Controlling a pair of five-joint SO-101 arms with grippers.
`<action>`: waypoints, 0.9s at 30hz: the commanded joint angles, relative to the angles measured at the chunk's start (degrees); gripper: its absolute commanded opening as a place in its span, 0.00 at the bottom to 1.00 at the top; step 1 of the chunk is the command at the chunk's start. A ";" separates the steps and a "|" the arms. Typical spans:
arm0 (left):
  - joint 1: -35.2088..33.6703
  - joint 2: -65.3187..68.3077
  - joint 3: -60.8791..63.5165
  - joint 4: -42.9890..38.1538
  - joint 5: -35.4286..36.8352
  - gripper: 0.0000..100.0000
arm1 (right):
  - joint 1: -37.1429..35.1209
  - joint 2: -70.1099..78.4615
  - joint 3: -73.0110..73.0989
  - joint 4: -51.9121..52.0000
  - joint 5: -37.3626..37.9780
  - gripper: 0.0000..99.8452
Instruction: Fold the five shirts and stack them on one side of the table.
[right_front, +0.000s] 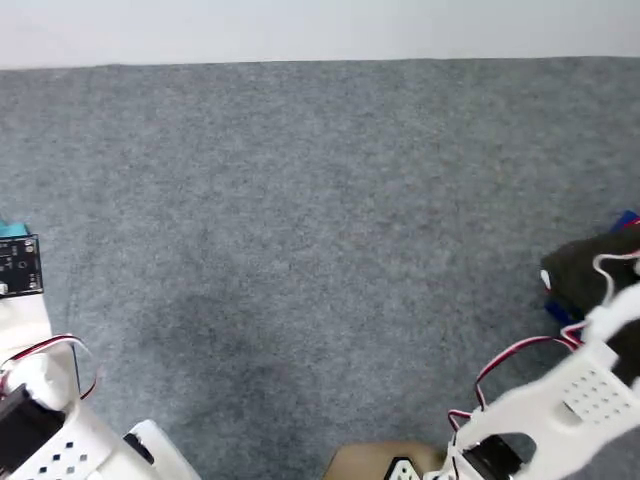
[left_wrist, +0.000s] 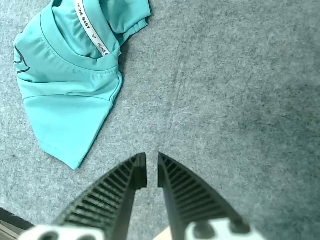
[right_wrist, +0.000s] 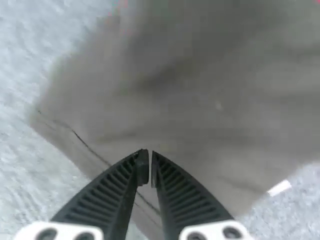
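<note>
- Left wrist view: left end effector (left_wrist: 152, 167) nearly closed, a thin slit between its tips, holding nothing, above the tabletop (left_wrist: 240, 100) near a teal shirt (left_wrist: 70, 100).
- Right wrist view: right end effector (right_wrist: 150, 160) closed, tips over a dark shirt (right_wrist: 200, 100).

- Bright, even, diffuse light from above.
- High view: soft, broad shadow on the grey table cover (right_front: 220, 335).
- Left wrist view: teal shirt (left_wrist: 65, 110) evenly lit.
- Right wrist view: dark shirt (right_wrist: 200, 85) dim and murky.

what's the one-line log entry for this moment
left hand: slightly open, empty, near crumpled teal shirt | right hand: shut, over dark shirt
</note>
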 joint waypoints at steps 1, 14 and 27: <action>0.18 0.09 -0.13 0.35 -0.26 0.05 | 4.35 -0.75 -2.64 2.33 1.85 0.01; 0.18 -0.26 3.47 0.00 -0.44 0.05 | 6.73 3.03 -4.57 2.33 1.85 0.01; -0.26 0.09 1.98 -0.88 -0.26 0.05 | -2.68 -14.81 -5.45 2.33 1.76 0.01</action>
